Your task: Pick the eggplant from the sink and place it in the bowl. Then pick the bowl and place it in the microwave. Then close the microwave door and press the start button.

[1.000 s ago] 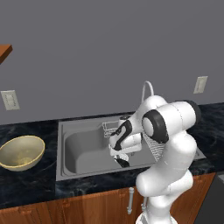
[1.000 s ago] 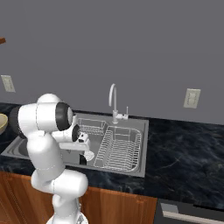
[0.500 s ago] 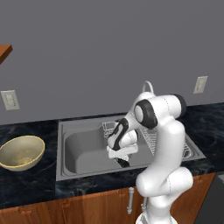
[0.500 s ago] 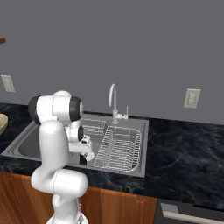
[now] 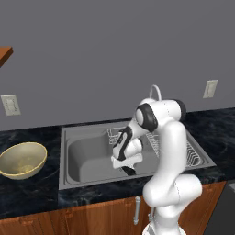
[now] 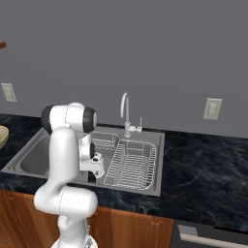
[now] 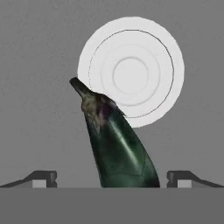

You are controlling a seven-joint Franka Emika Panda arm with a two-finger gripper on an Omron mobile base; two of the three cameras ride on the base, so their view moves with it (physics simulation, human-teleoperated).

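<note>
The eggplant [image 7: 118, 148] is dark purple-green and lies on the grey floor of the sink [image 5: 87, 156], with its stem pointing at the round white drain [image 7: 131, 72]. My gripper [image 7: 112, 179] hangs just above it, open, one fingertip on each side of its fat end and neither touching it. From the left base view the gripper [image 5: 127, 167] is down inside the basin near the front wall. It also shows low in the sink in the right base view [image 6: 92, 173]. The pale yellow bowl [image 5: 23, 159] stands on the dark counter to the left of the sink.
A wire dish rack [image 5: 183, 151] fills the right part of the sink, seen too in the right base view [image 6: 133, 164]. The curved faucet [image 6: 126, 111] rises behind it. Dark stone counter [image 6: 203, 174] stretches to the right. A sliver of the bowl [image 6: 2, 137] shows at the left edge.
The arm has folded in, its elbow swinging left and upright. The hand has sunk a little lower into the sink. The jaws stayed open.
</note>
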